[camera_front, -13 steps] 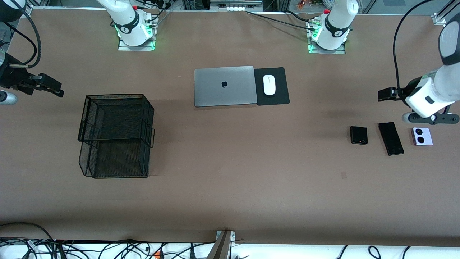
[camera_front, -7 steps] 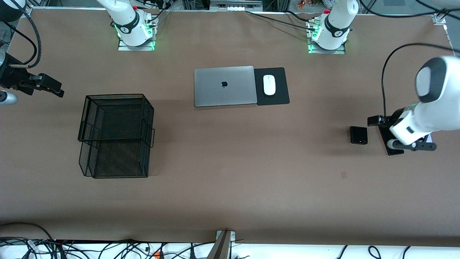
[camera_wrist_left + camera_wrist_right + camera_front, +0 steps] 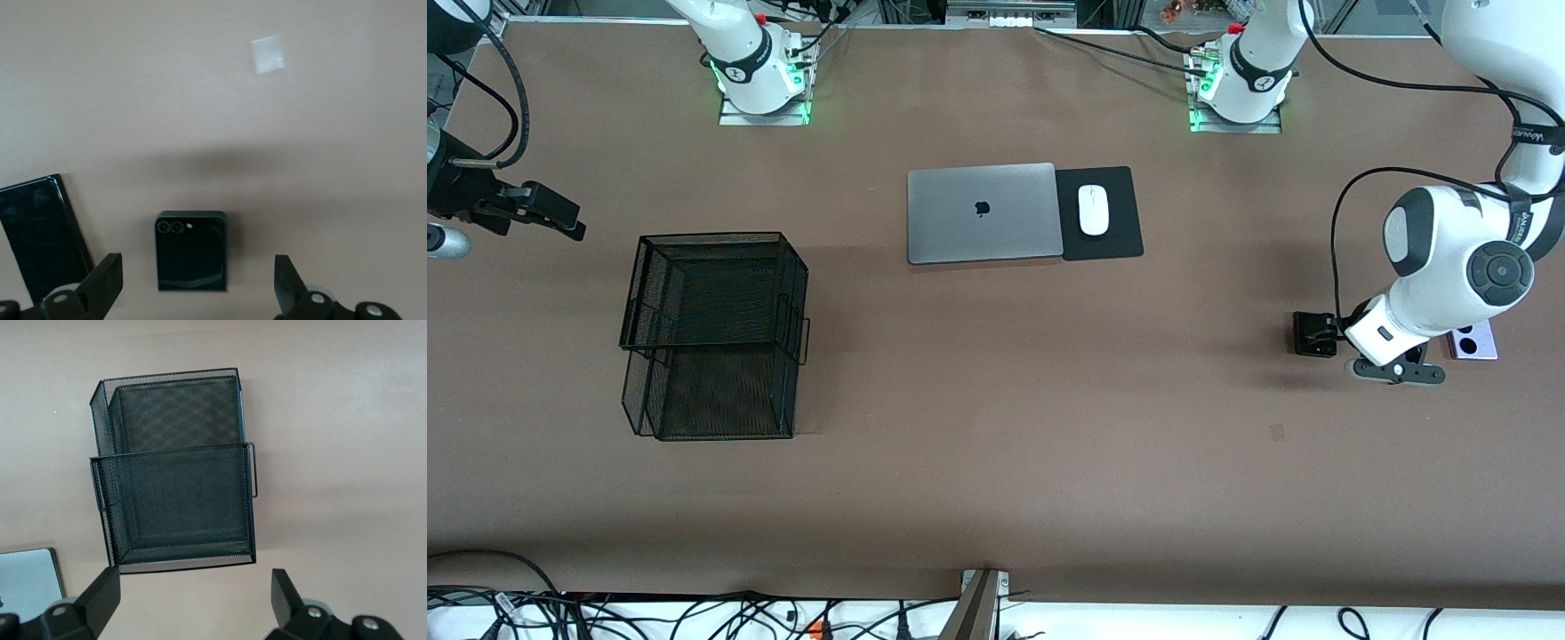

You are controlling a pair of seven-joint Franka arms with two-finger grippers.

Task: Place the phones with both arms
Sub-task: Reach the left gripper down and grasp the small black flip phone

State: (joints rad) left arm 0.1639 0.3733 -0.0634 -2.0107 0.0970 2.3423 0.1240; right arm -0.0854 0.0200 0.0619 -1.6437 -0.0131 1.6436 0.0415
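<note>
My left gripper (image 3: 1316, 335) hangs at the right edge of the frame, jaws spread wide and holding nothing, right over the small black phone (image 3: 191, 251). The long black phone (image 3: 41, 235) lies just beside it (mostly hidden under my arm from the front), the lilac phone (image 3: 1476, 341) peeks out at lower right. My right gripper (image 3: 556, 218) waits, jaws wide and empty, at the upper left above the mesh basket (image 3: 713, 333).
</note>
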